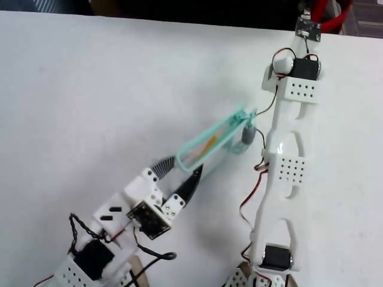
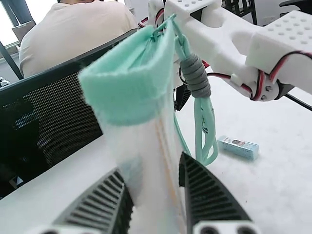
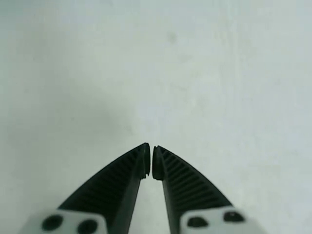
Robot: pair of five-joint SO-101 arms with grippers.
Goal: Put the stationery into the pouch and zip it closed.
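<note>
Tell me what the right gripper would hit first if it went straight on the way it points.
Most likely the white table. The right gripper, jaws shut and empty, points at bare tabletop with nothing in between; how far off it lies is unclear.

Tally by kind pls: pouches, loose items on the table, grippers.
pouch: 1
small box loose on the table: 1
grippers: 2 (left gripper, right gripper)
total: 4
</note>
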